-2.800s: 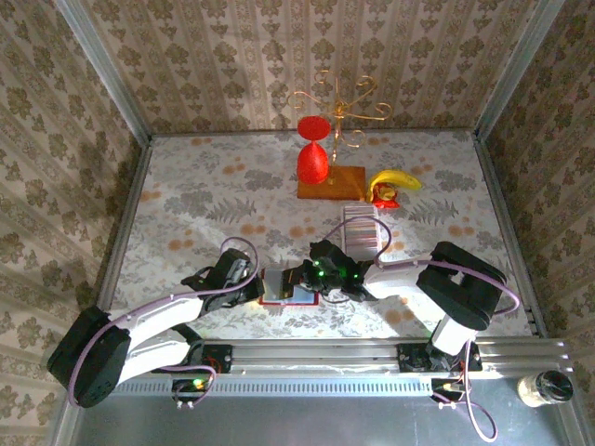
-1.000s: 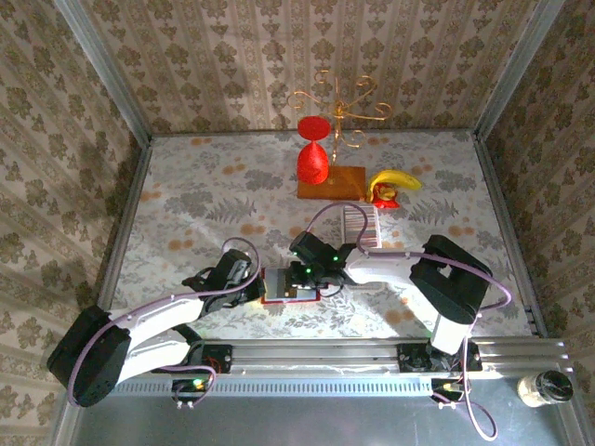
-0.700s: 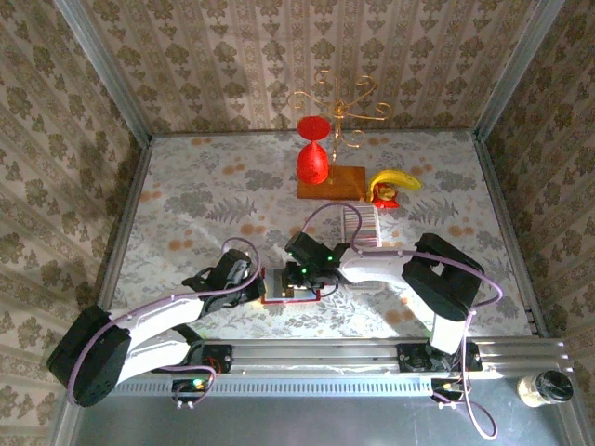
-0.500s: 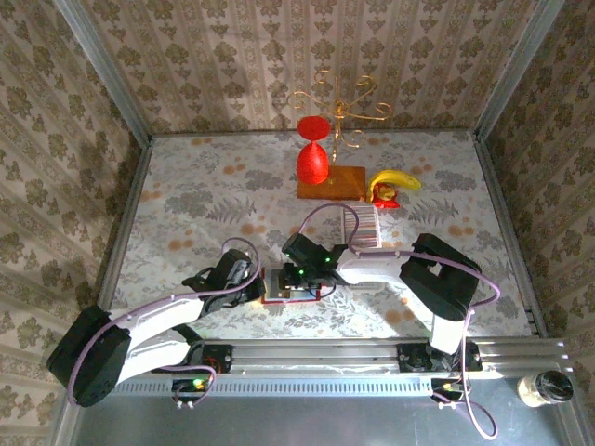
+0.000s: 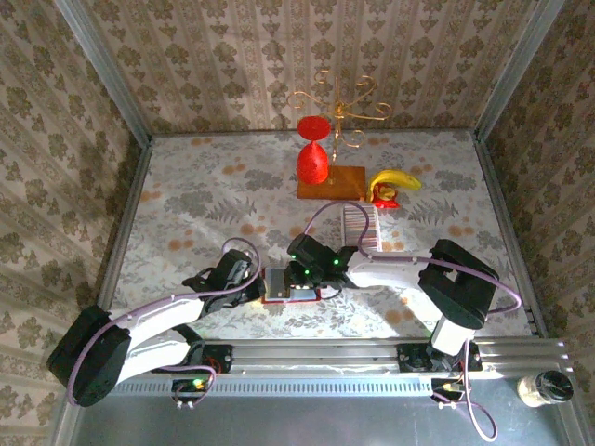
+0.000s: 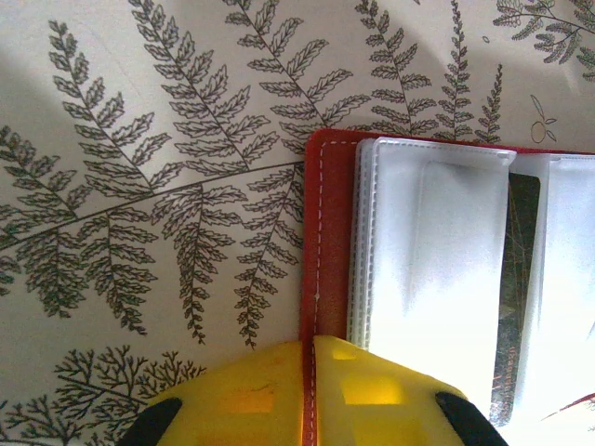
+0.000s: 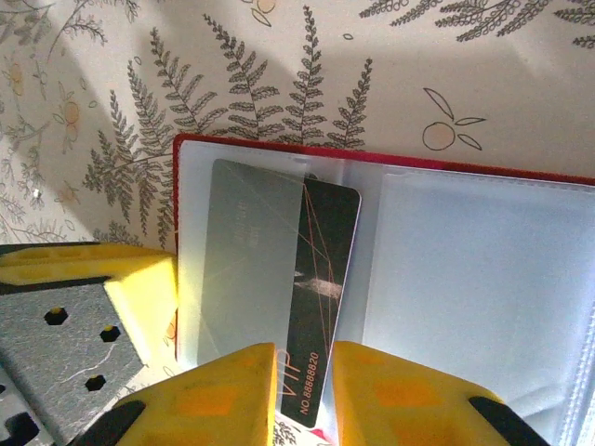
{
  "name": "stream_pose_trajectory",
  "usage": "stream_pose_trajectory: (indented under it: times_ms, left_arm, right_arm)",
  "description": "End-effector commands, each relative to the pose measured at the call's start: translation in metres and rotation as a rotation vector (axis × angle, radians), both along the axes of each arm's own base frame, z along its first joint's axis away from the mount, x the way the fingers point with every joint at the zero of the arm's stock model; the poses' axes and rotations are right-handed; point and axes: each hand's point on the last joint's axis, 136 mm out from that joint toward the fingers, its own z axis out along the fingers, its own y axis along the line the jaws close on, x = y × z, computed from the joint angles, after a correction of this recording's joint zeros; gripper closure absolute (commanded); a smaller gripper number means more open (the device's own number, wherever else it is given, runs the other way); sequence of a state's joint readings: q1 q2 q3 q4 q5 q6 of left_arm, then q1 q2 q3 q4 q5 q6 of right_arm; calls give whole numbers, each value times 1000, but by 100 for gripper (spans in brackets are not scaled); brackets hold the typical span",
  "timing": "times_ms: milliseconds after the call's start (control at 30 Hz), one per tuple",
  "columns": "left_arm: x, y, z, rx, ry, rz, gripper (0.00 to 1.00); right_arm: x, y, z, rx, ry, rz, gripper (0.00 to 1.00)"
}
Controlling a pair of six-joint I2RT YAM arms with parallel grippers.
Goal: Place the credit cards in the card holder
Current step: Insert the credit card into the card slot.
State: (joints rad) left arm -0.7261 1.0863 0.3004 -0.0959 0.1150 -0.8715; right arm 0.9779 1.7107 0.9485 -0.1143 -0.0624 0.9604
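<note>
The red card holder [image 5: 290, 295] lies open near the table's front, showing clear pockets [image 7: 465, 269]. My left gripper [image 6: 311, 348] is shut on the holder's red cover edge [image 6: 325, 232]. My right gripper [image 7: 304, 358] hovers over the holder with a narrow gap between its yellow fingers. A black VIP card [image 7: 321, 279] lies flat under them, its left half inside a clear pocket and its near end showing in the gap. I cannot tell whether the fingertips touch it. The row of credit cards [image 5: 361, 226] lies behind the holder.
A red goblet [image 5: 313, 158] stands on a brown board [image 5: 331, 183] at the back, by a gold wire stand [image 5: 339, 102] and a banana [image 5: 395, 180]. The left gripper's yellow and grey body [image 7: 84, 316] sits close beside the holder's left edge.
The right gripper has turned in place above the open holder and opened a little. The left gripper has kept its place on the cover.
</note>
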Motion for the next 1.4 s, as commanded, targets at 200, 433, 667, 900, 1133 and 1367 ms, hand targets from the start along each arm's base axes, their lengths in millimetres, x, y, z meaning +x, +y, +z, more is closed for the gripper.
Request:
stream_pose_trajectory:
  times_ms: [200,433,667,900,1133,1367]
  left_arm:
    - [-25,16,-28,67,99,-6,89]
    - [-26,16,-28,67,98,-6,89]
    - [-27,16,-28,65,99,-5,89]
    - [-26,17,-27,65,95,-4,89]
    - [-26,19,-24,73,85,0,88]
    - [-24,23,-15,78,55,7,82]
  right_arm:
    - [0,9,-21,-29,49,5,79]
    - [0,21,-19,4,49,17,80]
    - [0,32,-17,41,58,25,81]
    - [0,41,-7,77,44,42,81]
    - [-1,20,-3,14,13,17,79]
    - [-8,-28,11,-126,-34,-34,69]
